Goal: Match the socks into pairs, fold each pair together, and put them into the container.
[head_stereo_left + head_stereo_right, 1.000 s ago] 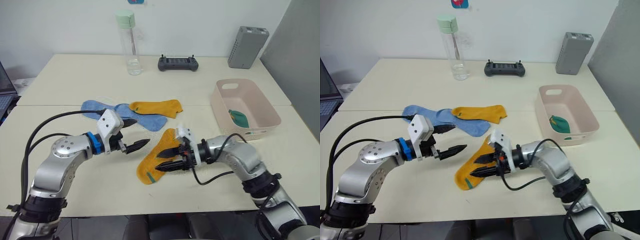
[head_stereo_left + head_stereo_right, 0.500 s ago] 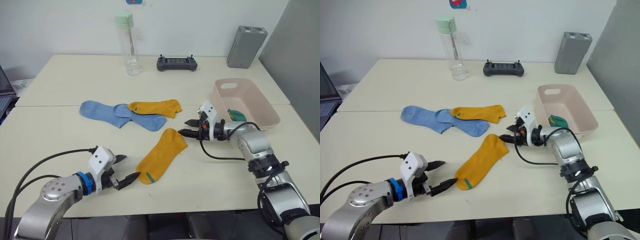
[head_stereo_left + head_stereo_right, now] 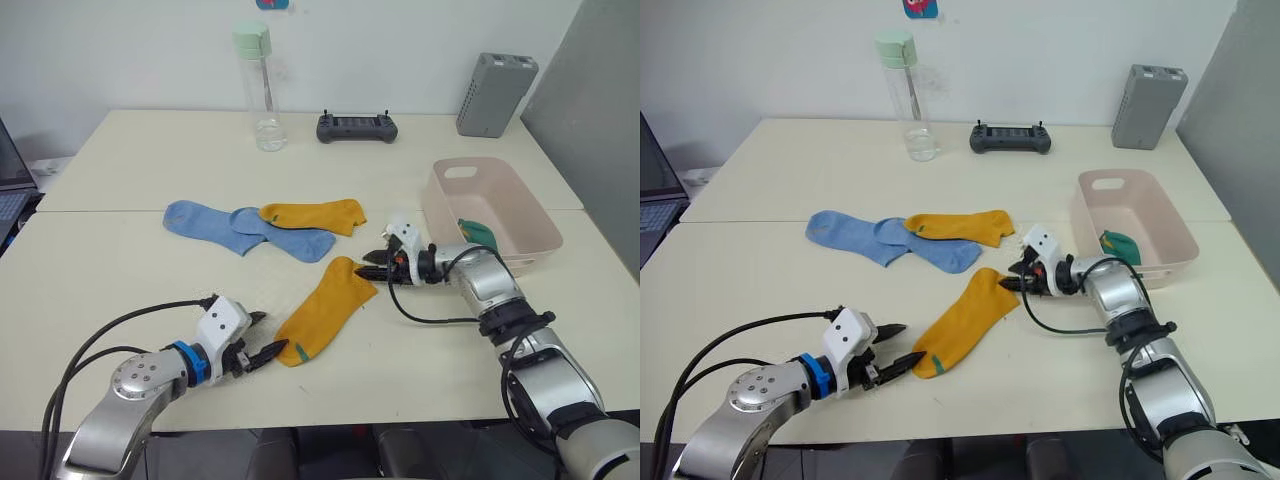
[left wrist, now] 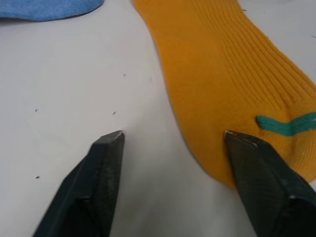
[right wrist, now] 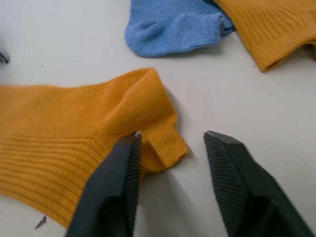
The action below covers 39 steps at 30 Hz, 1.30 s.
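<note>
Seen from the head camera: 1 mustard-yellow sock [image 3: 326,309] lying diagonally on the pale table [image 3: 130,270], flanked at both ends by the robot's grippers. At its near end, marked with a small green stripe, the left gripper [image 3: 262,352] held low over the tabletop, jaws apart; in the left wrist view, 1 black finger [image 4: 101,187] over bare table and the other at the sock's edge beside the stripe. At the far end, the right gripper [image 3: 371,270] with jaws likewise apart, straddling the sock's corner; in the right wrist view, 1 fingertip [image 5: 129,148] at the raised fold of fabric, the other over bare table just beside it.

Farther back, a 2nd mustard-yellow sock [image 3: 313,215] lying flat, overlapping 2 light blue socks [image 3: 230,226] spread side by side and partly overlapped. To the robot's right, the pale pink container [image 3: 520,230] with green fabric [image 3: 478,236] inside, well apart from the loose socks. Along the far edge of the table: a clear bottle [image 3: 256,88] with a pale green cap, a dark handheld controller [image 3: 356,127] and a grey upright box [image 3: 494,95].
</note>
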{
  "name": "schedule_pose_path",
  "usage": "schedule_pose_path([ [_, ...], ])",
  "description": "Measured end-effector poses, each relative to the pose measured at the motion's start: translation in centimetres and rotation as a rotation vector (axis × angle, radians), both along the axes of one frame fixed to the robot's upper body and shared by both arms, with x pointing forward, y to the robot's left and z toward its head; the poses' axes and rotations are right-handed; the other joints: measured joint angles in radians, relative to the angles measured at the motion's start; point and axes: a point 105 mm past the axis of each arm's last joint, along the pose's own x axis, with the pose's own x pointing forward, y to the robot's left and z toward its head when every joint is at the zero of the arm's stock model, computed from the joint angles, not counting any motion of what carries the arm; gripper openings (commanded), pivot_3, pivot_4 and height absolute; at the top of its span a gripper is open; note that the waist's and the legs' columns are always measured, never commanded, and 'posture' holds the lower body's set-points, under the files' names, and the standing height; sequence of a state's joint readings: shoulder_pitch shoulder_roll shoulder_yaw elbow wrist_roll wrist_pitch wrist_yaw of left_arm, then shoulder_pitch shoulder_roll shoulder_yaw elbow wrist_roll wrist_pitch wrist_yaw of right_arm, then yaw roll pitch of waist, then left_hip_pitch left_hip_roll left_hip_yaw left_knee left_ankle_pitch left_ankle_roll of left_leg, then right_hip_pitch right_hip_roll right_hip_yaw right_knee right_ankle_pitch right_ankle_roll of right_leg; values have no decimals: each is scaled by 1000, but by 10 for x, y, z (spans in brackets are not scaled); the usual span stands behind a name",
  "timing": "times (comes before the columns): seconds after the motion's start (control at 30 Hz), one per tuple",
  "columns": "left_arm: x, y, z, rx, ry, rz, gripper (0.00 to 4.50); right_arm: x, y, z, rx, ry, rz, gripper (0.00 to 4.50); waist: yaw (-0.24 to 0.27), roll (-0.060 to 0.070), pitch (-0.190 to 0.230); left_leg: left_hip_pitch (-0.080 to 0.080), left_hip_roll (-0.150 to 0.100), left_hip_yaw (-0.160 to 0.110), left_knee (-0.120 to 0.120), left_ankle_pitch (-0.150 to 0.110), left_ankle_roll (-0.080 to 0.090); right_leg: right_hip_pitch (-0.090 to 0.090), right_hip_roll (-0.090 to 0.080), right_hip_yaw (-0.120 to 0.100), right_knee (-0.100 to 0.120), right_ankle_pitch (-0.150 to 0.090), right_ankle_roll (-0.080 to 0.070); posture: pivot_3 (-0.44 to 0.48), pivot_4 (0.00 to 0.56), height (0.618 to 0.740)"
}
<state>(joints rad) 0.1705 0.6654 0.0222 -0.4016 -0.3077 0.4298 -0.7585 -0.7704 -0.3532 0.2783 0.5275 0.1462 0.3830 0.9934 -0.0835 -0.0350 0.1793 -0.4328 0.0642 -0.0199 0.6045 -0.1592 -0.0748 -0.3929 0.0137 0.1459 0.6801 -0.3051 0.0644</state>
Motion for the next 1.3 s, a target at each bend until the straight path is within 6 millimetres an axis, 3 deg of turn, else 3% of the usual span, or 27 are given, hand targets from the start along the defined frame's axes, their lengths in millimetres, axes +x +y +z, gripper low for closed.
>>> schedule_pose_path([
  [0.1,-1,-1,0,-10,10,-11,1521,-2,2,2,-12,-18,19,74,0,0,0,0,0,0,0,0,0,0,0,0,0,0,0,0,150,740],
  [0.27,-3,-3,1,-31,31,-34,17,-5,1,1,-16,-25,25,0,0,0,0,0,0,0,0,0,0,0,0,0,0,0,-1,0,150,740],
  [0.47,1,5,7,13,42,-67,17,-22,-10,10,41,17,-6,0,-1,0,0,0,0,-1,-1,0,0,-1,0,-1,0,-1,-1,0,150,740],
  [0.6,16,27,15,82,34,-67,17,-49,-9,13,88,87,-23,0,-2,0,0,0,1,-1,-3,0,0,-2,1,-1,1,-1,-2,0,150,740],
  [0.73,33,33,23,110,4,-92,17,-62,-11,14,98,112,-101,0,-2,1,0,-1,1,0,-3,0,0,-3,0,-1,0,-1,-2,0,150,740],
  [0.9,49,26,27,133,8,-175,17,-83,-18,2,133,140,-223,0,2,0,0,-2,0,-1,-6,0,0,-4,0,-1,0,-2,-3,0,150,740],
  [1.1,62,10,23,136,-10,-250,17,-78,-22,17,176,84,-323,0,0,0,0,-2,1,0,-6,0,0,-6,1,-1,1,1,3,0,150,740],
  [1.3,73,2,24,148,-46,-291,17,-78,-27,14,164,95,-360,0,4,-1,0,-2,0,0,-6,0,0,-5,1,-1,1,2,4,0,150,740],
])
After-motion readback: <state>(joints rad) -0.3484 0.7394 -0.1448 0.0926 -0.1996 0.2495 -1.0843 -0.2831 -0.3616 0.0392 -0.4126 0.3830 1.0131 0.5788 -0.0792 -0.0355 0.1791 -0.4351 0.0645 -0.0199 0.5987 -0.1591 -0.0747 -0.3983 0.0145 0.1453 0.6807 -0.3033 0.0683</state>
